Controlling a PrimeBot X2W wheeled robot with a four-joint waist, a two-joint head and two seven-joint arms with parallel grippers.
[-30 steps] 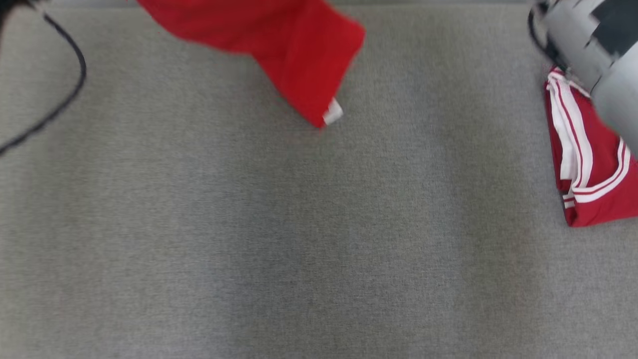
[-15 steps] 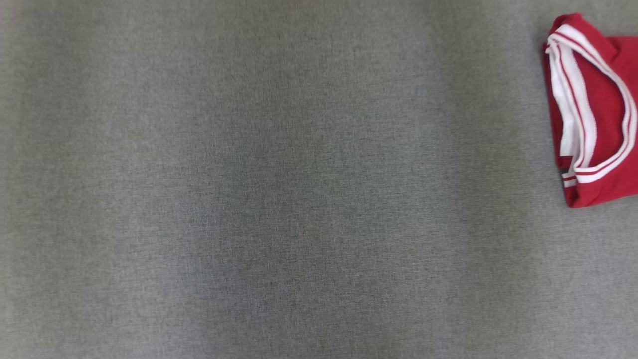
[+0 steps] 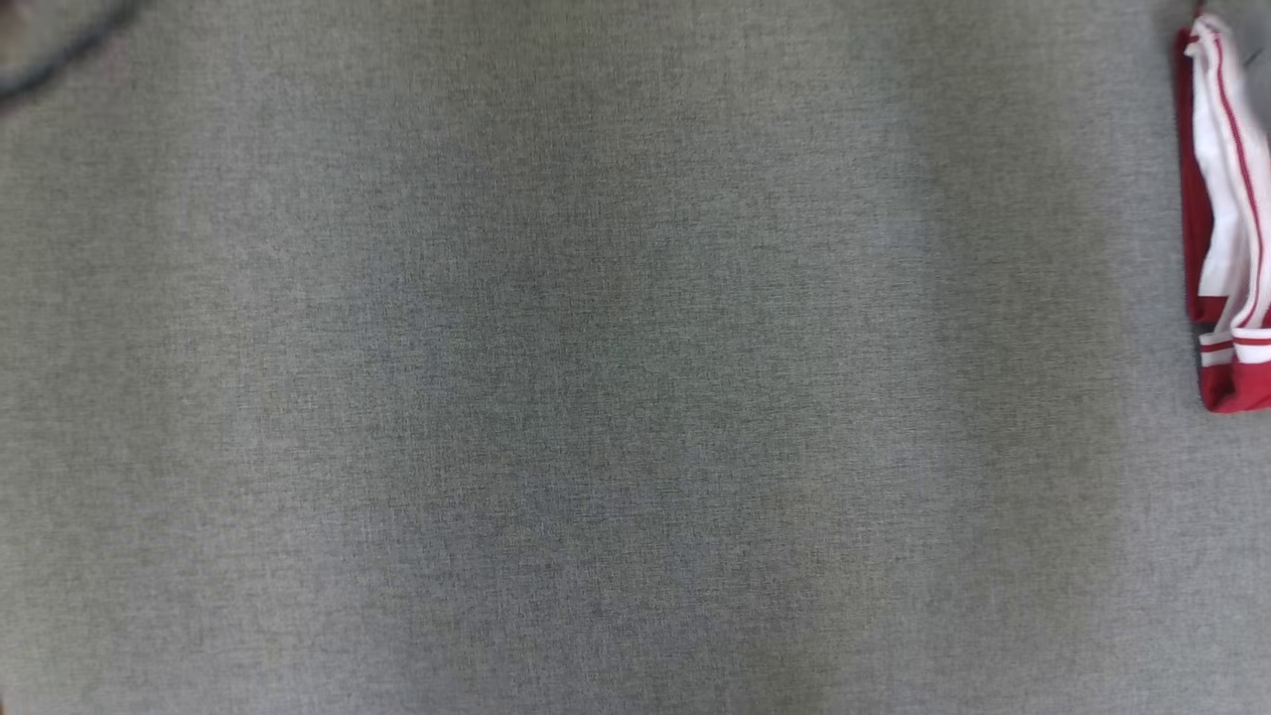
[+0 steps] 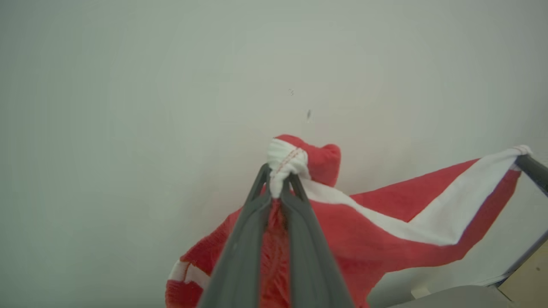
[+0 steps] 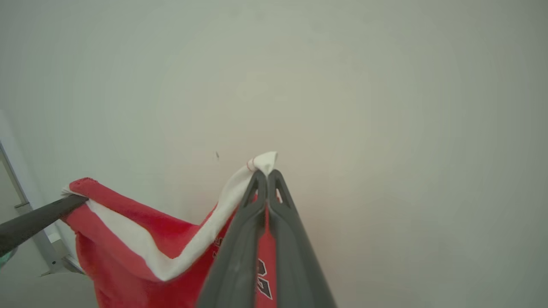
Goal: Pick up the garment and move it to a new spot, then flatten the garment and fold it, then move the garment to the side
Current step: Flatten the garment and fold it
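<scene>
- Left gripper (image 4: 279,176) is clamped on bunched white trim; right gripper (image 5: 266,174) nips only a thin trim corner, which may slip.
- Red jersey (image 4: 342,250) hangs aloft between them; its slack could land creased.
- It might overlap the folded red garment (image 3: 1226,248) on the grey table (image 3: 596,397).

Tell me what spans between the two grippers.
The red garment, its white band running from left gripper to right gripper, in the left wrist view.
</scene>
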